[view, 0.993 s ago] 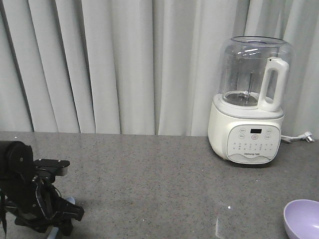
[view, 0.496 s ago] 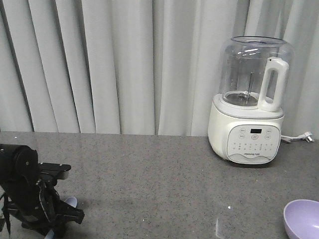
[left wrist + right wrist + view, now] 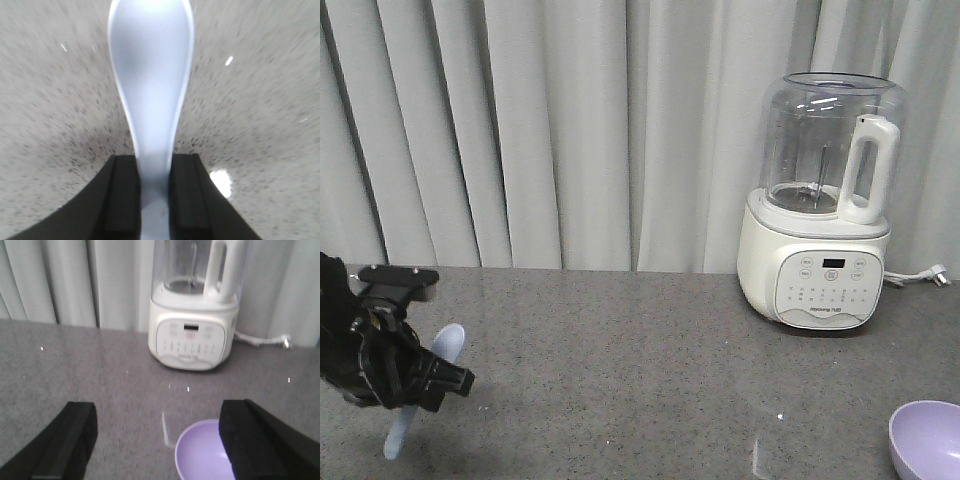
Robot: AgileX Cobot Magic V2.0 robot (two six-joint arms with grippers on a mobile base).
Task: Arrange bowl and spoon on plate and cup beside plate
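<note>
My left gripper [image 3: 432, 385] hangs at the far left above the grey counter, shut on the pale blue-white spoon [image 3: 447, 345]. In the left wrist view the spoon [image 3: 150, 75] runs up out of the gripper [image 3: 152, 165], handle pinched between the black pads, scoop pointing away. The lavender bowl [image 3: 928, 438] sits at the front right corner. In the right wrist view my right gripper [image 3: 157, 425] is open above the counter, and its right finger overlaps the bowl [image 3: 202, 452]. Plate and cup are out of view.
A white blender with a clear jug [image 3: 820, 200] stands at the back right against the grey curtain, also in the right wrist view [image 3: 192, 315]. Its power plug [image 3: 930, 275] lies on the counter beside it.
The left gripper has risen off the counter with the spoon, which now hangs tilted in the air. The bowl has not moved.
</note>
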